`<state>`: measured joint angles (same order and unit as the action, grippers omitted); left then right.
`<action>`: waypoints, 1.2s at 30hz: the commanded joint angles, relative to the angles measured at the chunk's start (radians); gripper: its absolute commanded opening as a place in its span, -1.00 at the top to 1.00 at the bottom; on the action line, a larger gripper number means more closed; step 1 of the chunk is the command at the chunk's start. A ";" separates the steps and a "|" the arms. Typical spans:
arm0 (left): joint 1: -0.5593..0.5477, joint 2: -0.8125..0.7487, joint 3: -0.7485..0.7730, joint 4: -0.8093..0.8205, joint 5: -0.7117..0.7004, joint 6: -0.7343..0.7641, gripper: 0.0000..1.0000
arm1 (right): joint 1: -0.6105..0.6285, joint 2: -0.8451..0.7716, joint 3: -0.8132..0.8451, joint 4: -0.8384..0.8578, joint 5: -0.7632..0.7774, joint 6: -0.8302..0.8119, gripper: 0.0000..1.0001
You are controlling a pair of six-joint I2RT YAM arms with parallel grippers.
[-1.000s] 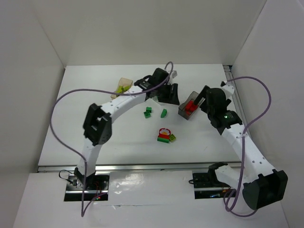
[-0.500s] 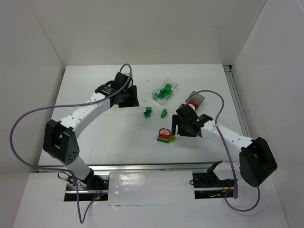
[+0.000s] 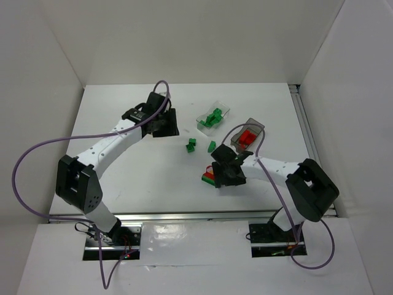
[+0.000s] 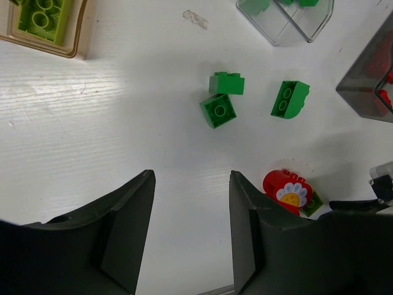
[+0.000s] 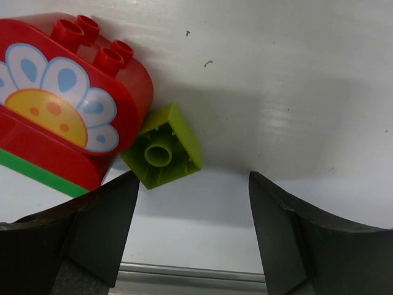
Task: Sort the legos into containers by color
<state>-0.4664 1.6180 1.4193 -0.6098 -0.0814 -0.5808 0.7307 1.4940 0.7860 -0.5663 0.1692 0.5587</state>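
My right gripper (image 5: 191,212) (image 3: 223,174) hangs open low over the table. An upturned lime brick (image 5: 163,153) lies just past its fingertips, near the left one and untouched. Against it leans a red flower-printed brick (image 5: 61,104) (image 4: 287,189) on a green brick (image 5: 37,175). My left gripper (image 4: 190,227) (image 3: 164,123) is open and empty at the back left. Three loose dark green bricks (image 4: 218,110) (image 4: 226,83) (image 4: 290,99) lie mid-table. The amber tub (image 4: 83,37) holds a lime brick (image 4: 42,17), the clear tub (image 3: 222,110) green ones and the grey tub (image 3: 253,126) red ones.
White walls close in the table on the left, back and right. A metal rail (image 3: 184,216) runs along the near edge, on the near side of my right gripper. Purple cables loop above both arms.
My right arm swung from the grey tub down to the red and lime bricks, its jaws narrowing. My left arm moved from the clear tub leftward over the amber tub.
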 commanded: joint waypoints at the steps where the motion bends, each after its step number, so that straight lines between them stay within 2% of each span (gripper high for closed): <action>1: 0.006 -0.009 0.024 0.005 -0.008 0.002 -0.20 | 0.006 0.032 0.054 0.049 0.035 -0.042 -0.58; 5: 0.006 -0.009 0.015 0.005 -0.008 0.002 -0.20 | 0.006 0.075 0.091 0.094 0.066 -0.080 -0.56; 7: 0.006 -0.009 0.015 -0.004 -0.008 0.002 -0.20 | 0.006 0.098 0.104 0.103 0.078 -0.080 -0.44; 8: 0.006 -0.009 0.015 -0.004 -0.008 0.002 -0.20 | 0.006 0.098 0.104 0.103 0.078 -0.080 -0.36; 9: 0.006 0.000 0.024 -0.004 -0.008 0.012 -0.20 | 0.006 0.098 0.114 0.103 0.078 -0.091 -0.19; 12: 0.006 0.000 0.024 -0.013 -0.008 0.012 -0.20 | 0.006 0.078 0.114 0.103 0.078 -0.080 0.06; 13: 0.006 0.000 0.024 -0.013 -0.008 0.012 -0.20 | 0.006 0.063 0.114 0.103 0.078 -0.080 0.23; 15: 0.015 0.000 0.033 -0.013 -0.008 0.012 -0.20 | 0.006 0.037 0.114 0.079 0.088 -0.071 0.34; 20: 0.037 0.010 0.052 -0.022 -0.018 0.021 -0.20 | 0.015 -0.014 0.231 -0.010 0.142 -0.062 0.39; 23: 0.064 0.010 0.052 -0.053 -0.060 0.007 -0.20 | 0.024 -0.003 0.304 0.005 0.127 -0.089 0.39; 29: 0.225 -0.102 -0.022 -0.077 -0.073 -0.045 -0.32 | 0.024 0.237 0.626 0.118 0.085 -0.189 0.39; 34: 0.370 -0.214 -0.103 -0.087 -0.061 -0.054 -0.45 | 0.024 0.554 1.054 0.149 0.035 -0.266 0.39; 36: 0.418 -0.262 -0.131 -0.087 -0.049 -0.054 -0.45 | 0.024 0.635 1.213 0.158 0.012 -0.276 0.39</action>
<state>-0.0891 1.4307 1.3125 -0.6815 -0.1387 -0.6147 0.7467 2.0399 1.8153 -0.4519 0.2142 0.3405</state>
